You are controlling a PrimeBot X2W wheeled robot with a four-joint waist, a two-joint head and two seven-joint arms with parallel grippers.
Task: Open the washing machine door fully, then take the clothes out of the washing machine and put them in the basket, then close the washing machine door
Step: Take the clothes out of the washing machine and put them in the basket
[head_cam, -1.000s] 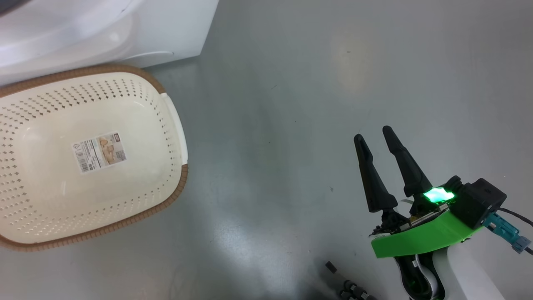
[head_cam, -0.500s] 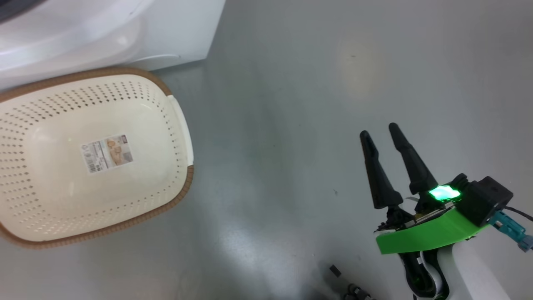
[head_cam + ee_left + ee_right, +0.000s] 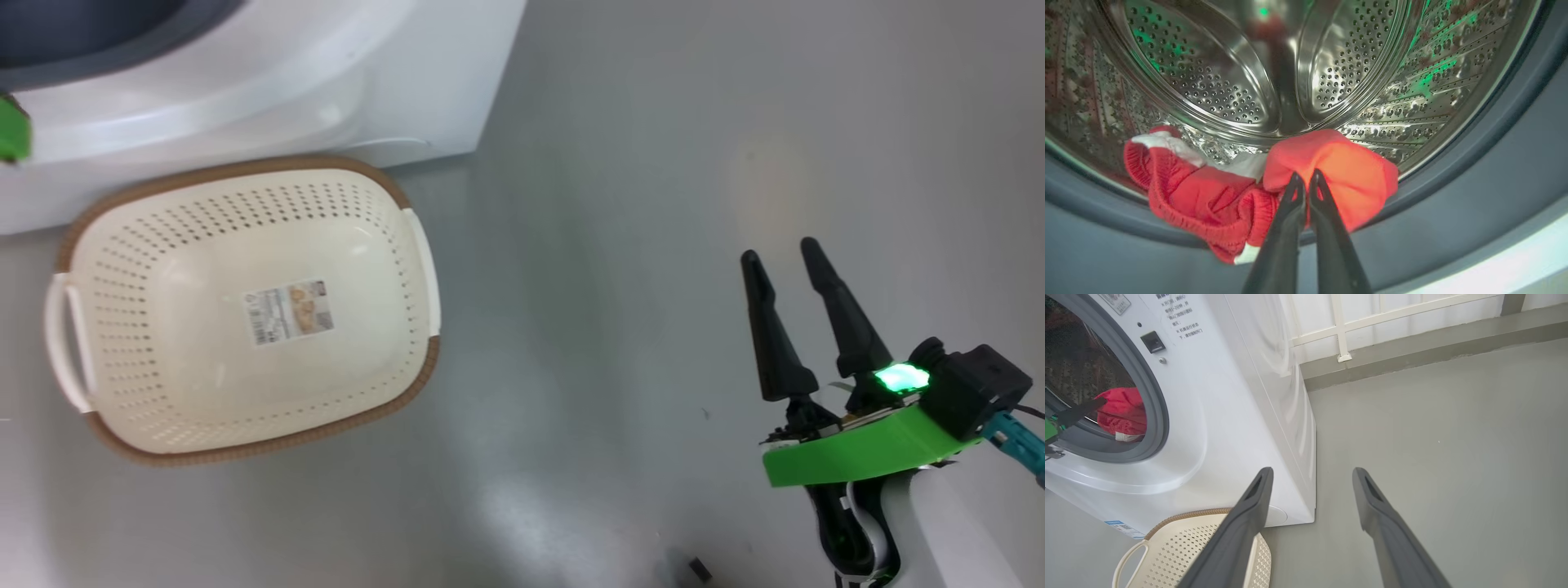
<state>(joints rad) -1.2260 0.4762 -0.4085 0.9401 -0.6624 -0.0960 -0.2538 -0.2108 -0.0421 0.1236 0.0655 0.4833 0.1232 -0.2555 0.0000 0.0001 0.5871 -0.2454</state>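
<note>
Left gripper (image 3: 1304, 176): together, apparently clamped on the clothes (image 3: 1339, 163) at the drum (image 3: 1216, 81) lip.
Right gripper (image 3: 777, 251): apart, above floor (image 3: 612, 245).

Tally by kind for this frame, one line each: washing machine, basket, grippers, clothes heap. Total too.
washing machine: 1
basket: 1
grippers: 2 (left gripper, right gripper)
clothes: 1 red-and-white heap; single garments cannot be told apart
Total: 5

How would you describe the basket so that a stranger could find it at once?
Look for the white washing machine; on the grey floor in front of it sits the basket. It is cream plastic full of small holes, and its brown woven-look rim and the paper label on its bottom set it apart.
</note>
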